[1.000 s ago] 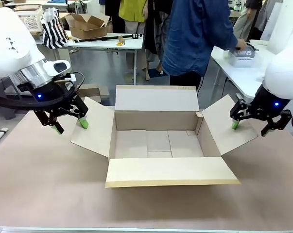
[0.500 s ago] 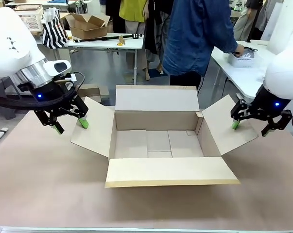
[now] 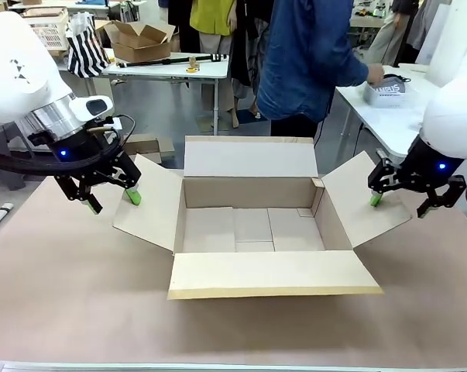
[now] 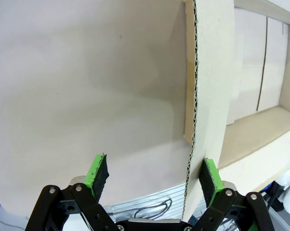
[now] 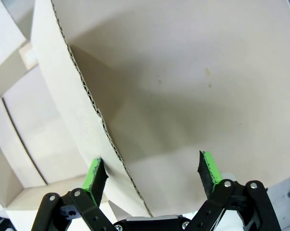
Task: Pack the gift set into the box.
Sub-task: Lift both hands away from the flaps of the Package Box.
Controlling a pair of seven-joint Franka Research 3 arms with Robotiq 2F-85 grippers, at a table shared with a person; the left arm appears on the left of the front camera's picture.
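So that the gift set (image 3: 389, 93) can drop in, the box (image 3: 252, 229) sits open. Both jaws gape loose, one pair round each side flap (image 3: 149, 203), maybe to keep it down.

the front view is bright and evenly lit from overhead, with no hard glare. the box (image 3: 252, 225) throws only a soft, narrow shadow onto the table (image 3: 78, 294) beneath its near flap, and its far inner wall sits a shade darker than its floor. the white shells of the left arm (image 3: 16, 62) and right arm (image 3: 458, 108) run close to blown out. the middle is sharp — the background is softer. in the left wrist view a broad, diffuse shadow spreads over the table; the flap's corrugated edge is crisp, the green pads (image 4: 97, 173) slightly soft. the right wrist view holds a darker wedge of shadow under the flap, and straight edges bow towards the borders.
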